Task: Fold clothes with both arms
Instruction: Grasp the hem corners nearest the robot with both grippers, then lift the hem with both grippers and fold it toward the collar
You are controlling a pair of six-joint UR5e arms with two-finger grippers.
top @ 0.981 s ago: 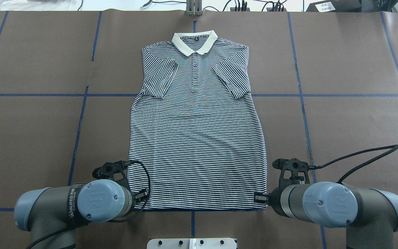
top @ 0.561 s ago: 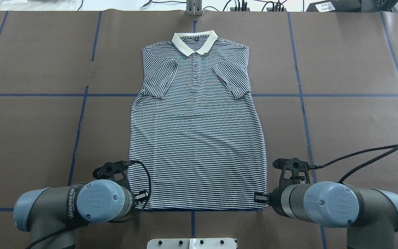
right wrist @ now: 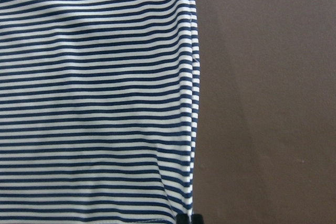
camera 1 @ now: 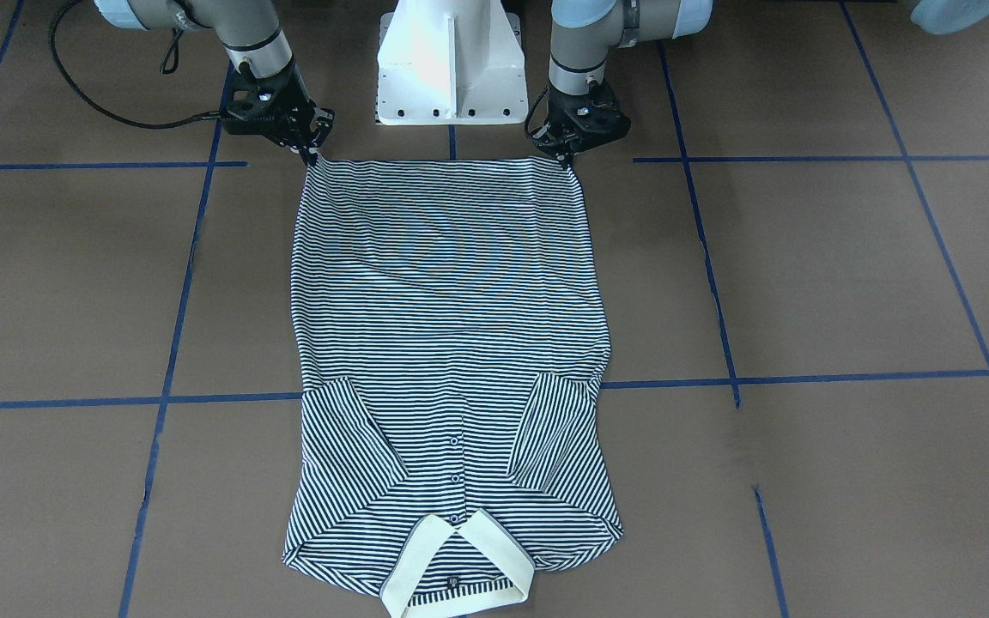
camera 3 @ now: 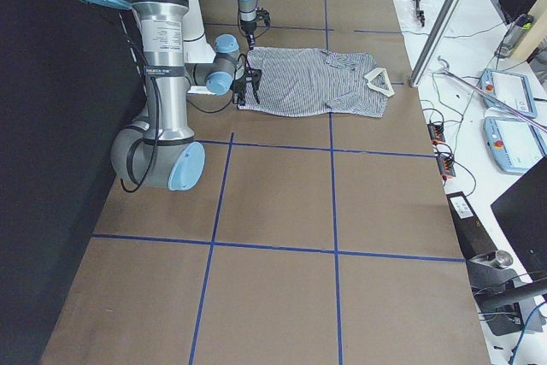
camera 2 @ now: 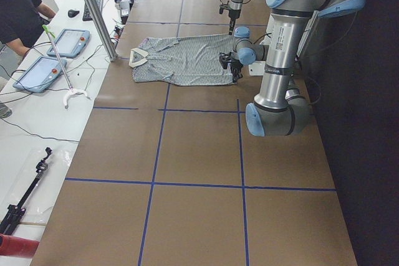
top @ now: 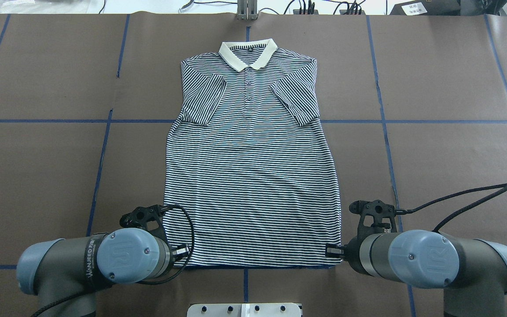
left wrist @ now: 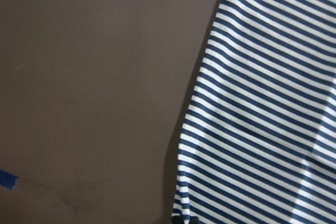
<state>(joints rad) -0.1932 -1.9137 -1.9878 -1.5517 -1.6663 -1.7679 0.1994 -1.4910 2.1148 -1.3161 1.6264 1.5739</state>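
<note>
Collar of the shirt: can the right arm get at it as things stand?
Probably not yet. The right pincer sits at the near hem corner of the polo shirt, seemingly clamped on it, while the collar lies at the far end. Nothing blocks the way.

You have the navy-and-white striped short-sleeved polo shirt point(top: 251, 176) lying flat, front up, in the middle of the brown paper-covered table point(top: 434, 149). Its cream fabric collar point(top: 247, 55) is on the side away from the robot, both sleeves are folded inward over the chest, and its hem lies just in front of the white metal pedestal base point(camera 1: 452, 60). Your left arm's black two-finger tool point(camera 1: 565, 157) sits at the hem corner on the robot's left and the right arm's black two-finger tool point(camera 1: 312, 153) at the opposite corner, each pinched onto the cloth, with the hem running straight between them.
</note>
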